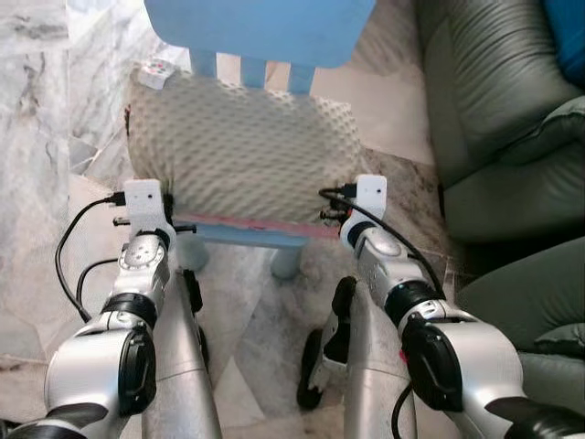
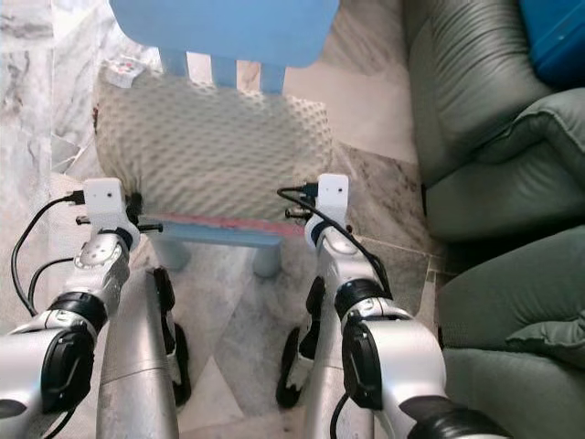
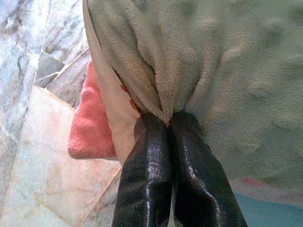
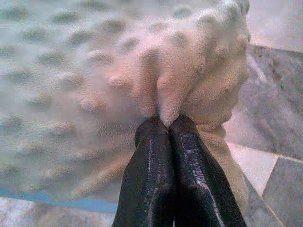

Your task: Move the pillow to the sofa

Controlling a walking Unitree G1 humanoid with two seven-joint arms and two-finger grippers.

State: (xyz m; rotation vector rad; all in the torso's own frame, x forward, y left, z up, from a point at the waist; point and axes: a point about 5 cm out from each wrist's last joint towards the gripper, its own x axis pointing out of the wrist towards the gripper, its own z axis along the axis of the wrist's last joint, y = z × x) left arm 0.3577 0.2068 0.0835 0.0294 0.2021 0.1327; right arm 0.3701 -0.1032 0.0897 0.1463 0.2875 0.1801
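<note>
From the head cameras, the pillow (image 1: 242,137) lies on a blue chair (image 1: 260,32), the sofa (image 1: 498,119) to the robot's right. Both arms reach its near corners.

In the left wrist view, the left gripper (image 3: 166,124) is clamped on a bunched fold of fabric.

In the right wrist view, the right gripper (image 4: 164,125) pinches the other corner likewise.

It looks soft, light and floppy; 2 corner grips should carry it, though it may sag.

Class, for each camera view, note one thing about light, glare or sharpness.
Left eye view: the pillow is evenly lit. Left wrist view: glare streaks on the black fingers, fabric soft. Right wrist view: far bumps blurred, fingers sharper.
</note>
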